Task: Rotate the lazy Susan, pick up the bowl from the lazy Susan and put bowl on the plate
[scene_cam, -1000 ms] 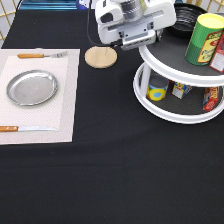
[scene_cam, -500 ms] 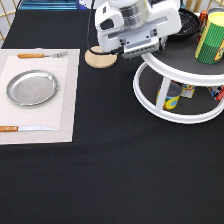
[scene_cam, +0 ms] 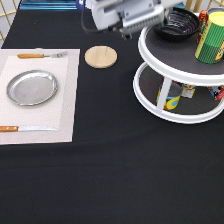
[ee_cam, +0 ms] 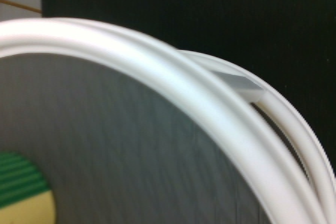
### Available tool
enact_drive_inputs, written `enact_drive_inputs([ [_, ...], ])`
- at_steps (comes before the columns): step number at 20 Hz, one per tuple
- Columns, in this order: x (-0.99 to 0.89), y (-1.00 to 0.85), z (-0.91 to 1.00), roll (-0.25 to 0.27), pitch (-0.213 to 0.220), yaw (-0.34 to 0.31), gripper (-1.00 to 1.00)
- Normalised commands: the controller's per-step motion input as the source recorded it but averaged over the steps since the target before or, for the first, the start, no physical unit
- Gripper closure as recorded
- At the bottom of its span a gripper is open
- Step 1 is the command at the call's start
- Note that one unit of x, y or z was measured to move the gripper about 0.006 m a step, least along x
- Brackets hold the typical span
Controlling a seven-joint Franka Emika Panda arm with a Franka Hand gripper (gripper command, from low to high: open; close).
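The glossy black bowl (scene_cam: 176,25) sits on the upper tier of the white two-tier lazy Susan (scene_cam: 150,50), at its far left side. My gripper (scene_cam: 128,20) hangs at the exterior view's top, just left of the bowl and over the turntable's upper rim, holding nothing that shows. The silver plate (scene_cam: 31,87) lies empty on a pale placemat at the exterior view's left. The wrist view shows the lazy Susan's white rim (ee_cam: 172,85) and grey tray surface (ee_cam: 112,150) from close by.
A green-and-yellow can (scene_cam: 212,37) stands on the upper tier right of the bowl and also shows in the wrist view (ee_cam: 22,185). Small cans (scene_cam: 170,95) stand on the lower tier. A wooden coaster (scene_cam: 100,56) lies between placemat (scene_cam: 67,110) and turntable. A fork (scene_cam: 40,55) and knife (scene_cam: 25,128) flank the plate.
My gripper has moved toward the exterior view's top, from over the turntable's left rim to beside the bowl. The bowl has moved left and nearer as the turntable turned; the plate stays where it was.
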Motion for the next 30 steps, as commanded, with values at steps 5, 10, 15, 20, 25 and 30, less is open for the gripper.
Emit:
enact_drive_inputs([
  [5, -0.96, 0.18, -0.21, -0.153, -0.15, 0.001, -1.0],
  [10, -0.83, 0.17, -0.71, -0.146, -0.136, -0.001, -1.0],
  [15, -0.75, 0.35, -0.49, -0.162, -0.107, -0.009, -1.0],
  [20, -0.73, 0.59, 0.3, -0.176, -0.098, 0.0, -1.0],
  [25, -0.57, 0.3, 0.0, -0.165, -0.075, -0.009, -1.0],
  [30, -0.27, -0.05, -0.3, -0.123, -0.03, -0.014, -1.0],
])
